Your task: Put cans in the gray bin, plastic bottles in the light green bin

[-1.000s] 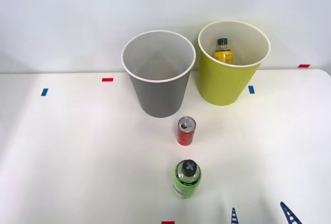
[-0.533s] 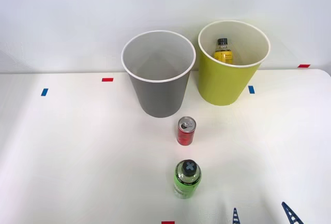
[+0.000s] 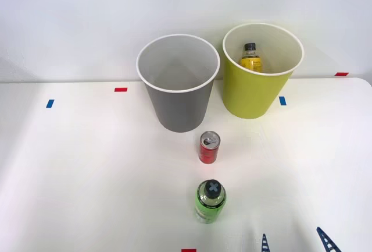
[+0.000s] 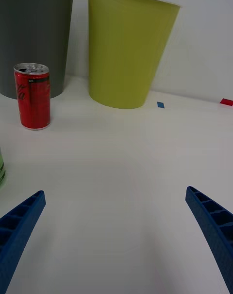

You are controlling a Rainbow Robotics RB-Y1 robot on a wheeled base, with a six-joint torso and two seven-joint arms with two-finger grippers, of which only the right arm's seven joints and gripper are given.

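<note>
A: Right gripper (image 3: 292, 242) low at the table's near edge, jaws spread wide, holding nothing. Red can (image 3: 209, 147) upright, just in front of the gray bin (image 3: 178, 109). One yellow-label bottle (image 3: 251, 57) already inside the light green bin (image 3: 250, 92).

B: And the green bottle (image 3: 210, 201)?

A: Upright, near the can (between it and the table's near edge). Risk as I judge it: reaching for the can, a finger could clip that bottle and topple it, or nudge the slim can over.

B: Change from a second ago?

A: None among the objects; the fingertips sit practically unchanged in the front view.
</note>
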